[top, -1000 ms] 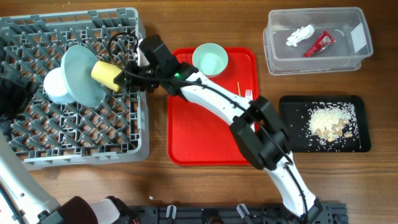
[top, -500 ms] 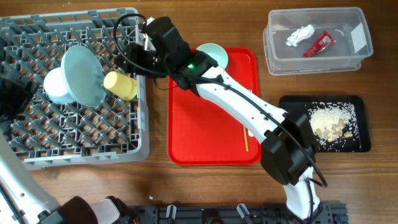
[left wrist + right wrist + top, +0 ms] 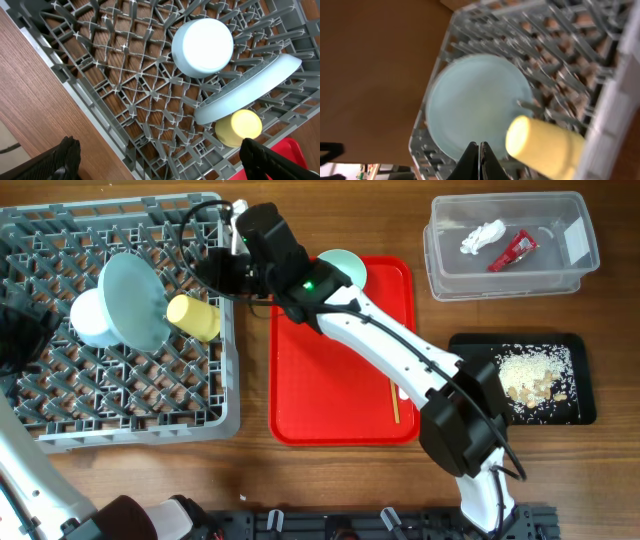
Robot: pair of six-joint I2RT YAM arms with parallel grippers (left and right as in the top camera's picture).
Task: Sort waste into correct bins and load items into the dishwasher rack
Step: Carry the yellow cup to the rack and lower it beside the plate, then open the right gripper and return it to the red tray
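The grey dishwasher rack (image 3: 60, 415) fills the left side. A pale-blue plate (image 3: 135, 302) stands on edge in it, with a small pale bowl (image 3: 85, 320) upside down beside it. The yellow cup (image 3: 195, 317) lies on its side against the plate. My right gripper (image 3: 479, 150) is shut and empty, hovering above the rack's right edge just beyond the cup (image 3: 545, 142). My left gripper (image 3: 162, 165) hangs wide open over the middle of the rack's left edge with nothing between its fingers. A pale green bowl (image 3: 345, 272) sits on the red tray (image 3: 330, 380), partly under my right arm.
A thin wooden chopstick (image 3: 394, 402) lies on the red tray beside my right arm. The clear tub (image 3: 575, 275) at back right holds a white tissue (image 3: 482, 235) and a red wrapper (image 3: 512, 250). The black tray (image 3: 470, 400) holds rice scraps (image 3: 530, 375).
My right gripper let go of the yellow cup, which now lies in the rack against the plate. The gripper pulled back toward the rack's far edge and its jaws closed. The left arm stayed still.
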